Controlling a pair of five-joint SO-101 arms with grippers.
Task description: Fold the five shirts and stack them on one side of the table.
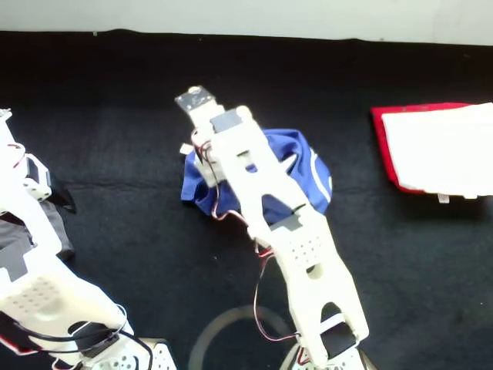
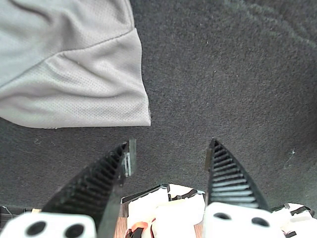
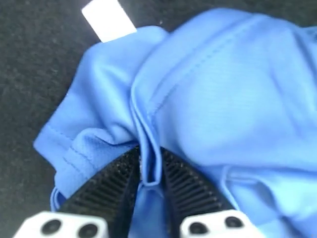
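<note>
A crumpled blue shirt point(image 1: 310, 166) lies mid-table, and my right arm point(image 1: 262, 200) stretches over it. In the right wrist view my right gripper point(image 3: 148, 154) is shut on a raised fold of the blue shirt point(image 3: 223, 89), near its white tag point(image 3: 108, 20). A grey shirt point(image 2: 69, 64) lies at the table's left edge, partly under my left arm point(image 1: 31, 254). My left gripper point(image 2: 171, 148) stands open over bare black cloth just beside the grey shirt's hem, with nothing between its fingers.
At the right edge a folded white shirt point(image 1: 443, 150) rests on a folded red one point(image 1: 384, 137). The black table cloth point(image 1: 115, 108) runs to a pale wall at the back. Thin cables point(image 1: 262, 293) hang under the right arm.
</note>
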